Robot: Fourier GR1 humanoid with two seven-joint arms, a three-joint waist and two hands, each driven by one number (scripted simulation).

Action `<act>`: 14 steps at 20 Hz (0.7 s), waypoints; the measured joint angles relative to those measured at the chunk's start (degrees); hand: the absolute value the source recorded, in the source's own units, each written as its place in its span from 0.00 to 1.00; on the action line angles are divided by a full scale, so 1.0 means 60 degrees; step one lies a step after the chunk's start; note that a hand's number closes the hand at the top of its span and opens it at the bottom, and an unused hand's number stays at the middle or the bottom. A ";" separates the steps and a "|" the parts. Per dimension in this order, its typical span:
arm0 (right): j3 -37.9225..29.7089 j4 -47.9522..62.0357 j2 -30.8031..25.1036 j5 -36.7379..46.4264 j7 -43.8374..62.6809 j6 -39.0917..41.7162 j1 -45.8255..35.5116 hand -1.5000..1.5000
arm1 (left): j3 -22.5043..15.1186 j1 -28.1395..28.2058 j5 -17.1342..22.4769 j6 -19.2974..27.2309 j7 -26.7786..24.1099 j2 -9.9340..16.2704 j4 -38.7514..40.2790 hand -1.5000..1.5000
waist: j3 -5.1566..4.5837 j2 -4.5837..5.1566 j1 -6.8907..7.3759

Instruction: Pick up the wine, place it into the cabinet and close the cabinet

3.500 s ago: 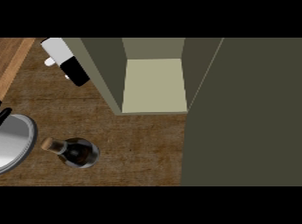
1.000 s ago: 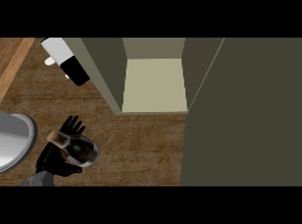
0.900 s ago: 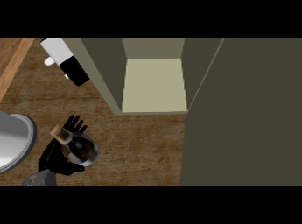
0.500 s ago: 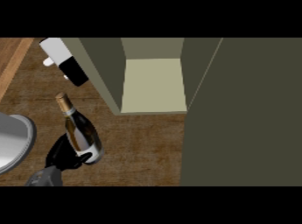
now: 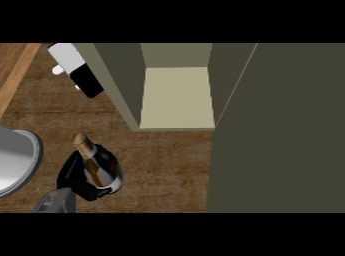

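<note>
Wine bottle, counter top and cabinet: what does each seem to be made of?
Wine bottle: probably dark glossy glass, given its highlights, with gold foil on the neck. Counter top: matte brown wood-like grain. Cabinet: flat olive panels, perhaps painted; paler shelf inside. The left robot hand curled round the bottle looks black.

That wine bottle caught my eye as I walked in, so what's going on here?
The robot's left hand is curled round the lower part of the wine bottle, which leans with its gold-foiled neck pointing up the view, over the wooden counter. The cabinet just beyond stands open, its pale shelf bare, so the bottle is not yet inside. A grey metal basin sits at the left edge. The right hand is out of view.
</note>
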 measured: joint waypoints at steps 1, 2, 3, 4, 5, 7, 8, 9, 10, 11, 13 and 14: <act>-0.0057 -0.0004 -0.0023 -0.0005 -0.0016 0.0023 0.0037 0.00 | 0.0002 0.0071 -0.0058 0.0376 -0.0202 -0.0037 -0.0147 1.00 | 0.0003 -0.0005 0.0013; -0.0088 -0.0023 -0.0037 -0.0010 0.0027 0.0008 0.0068 0.00 | 0.0019 0.0206 -0.0093 0.0689 -0.0399 -0.0032 -0.0310 1.00 | 0.0006 -0.0012 0.0033; -0.0089 -0.0031 -0.0034 -0.0010 0.0034 0.0005 0.0068 0.00 | 0.0037 0.0324 -0.0163 0.1094 -0.0675 -0.0107 -0.0387 1.00 | 0.0007 -0.0012 0.0039; -0.0103 -0.0030 -0.0038 -0.0005 0.0038 0.0005 0.0069 0.00 | 0.0067 0.0474 -0.0212 0.1494 -0.0941 -0.0182 -0.0514 1.00 | 0.0008 -0.0016 0.0057; -0.0163 -0.0036 -0.0080 -0.0009 0.0013 0.0045 0.0097 0.00 | 0.0093 0.0539 -0.0270 0.1903 -0.1133 -0.0227 -0.0678 1.00 | 0.0011 -0.0022 0.0065; -0.0247 -0.0034 -0.0111 -0.0018 0.0068 0.0067 0.0051 0.00 | 0.0048 0.0662 -0.0466 0.2629 -0.1418 -0.0318 -0.1002 1.00 | 0.0016 -0.0025 0.0087; -0.0278 -0.0025 -0.0106 -0.0018 0.0017 0.0088 0.0054 0.00 | 0.0002 0.0707 -0.0586 0.2908 -0.1532 -0.0341 -0.1069 1.00 | 0.0017 -0.0023 0.0085; -0.0284 -0.0037 -0.0104 -0.0022 -0.0090 0.0123 0.0182 0.00 | -0.0011 0.0816 -0.0664 0.3087 -0.1658 -0.0270 -0.1211 1.00 | 0.0018 -0.0028 0.0079; -0.0274 -0.0033 -0.0082 -0.0015 -0.0046 0.0093 0.0127 0.00 | -0.0058 0.0775 -0.0757 0.3393 -0.1568 -0.0304 -0.1391 1.00 | 0.0020 -0.0029 0.0087; -0.0306 -0.0025 -0.0103 -0.0014 -0.0060 0.0127 0.0140 0.00 | -0.0136 0.0796 -0.0879 0.3735 -0.1513 -0.0385 -0.1599 1.00 | 0.0022 -0.0031 0.0092; -0.0023 -0.0033 -0.0024 0.0033 -0.0062 0.0082 0.0256 0.00 | -0.0297 0.0906 -0.1052 0.4178 -0.1198 -0.0459 -0.2078 1.00 | 0.0023 -0.0036 0.0098; -0.0169 -0.0043 -0.0096 0.0017 -0.0023 0.0129 0.0239 0.00 | -0.0392 0.0995 -0.1130 0.4426 -0.0984 -0.0549 -0.2390 1.00 | 0.0023 -0.0037 0.0110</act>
